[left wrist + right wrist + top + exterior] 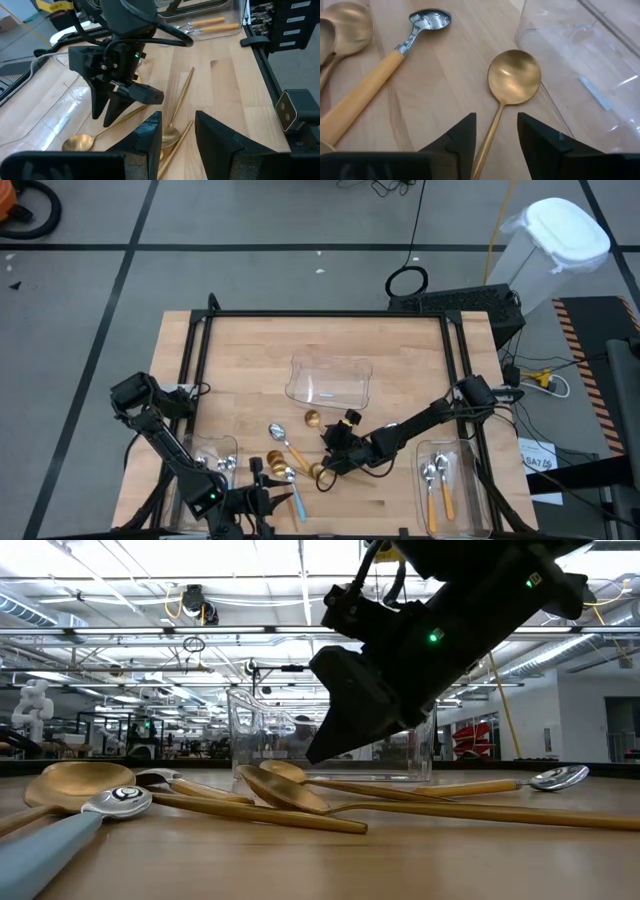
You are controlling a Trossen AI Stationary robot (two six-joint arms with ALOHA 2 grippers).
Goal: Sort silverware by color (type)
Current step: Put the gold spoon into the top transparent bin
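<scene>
Over the table's middle, the right gripper hung open astride a gold spoon's handle; closing squarely on that thin handle, low against the wood, looked wisest.

We find no text, label, brand or number that can be fully read in any view. A white sheet at the table's right edge carries dark print, but it is too small for us to make out fully. A yellow tag in the left wrist view shows dark marks we cannot fully read either. The spoons and trays bear no lettering that we can see.
</scene>
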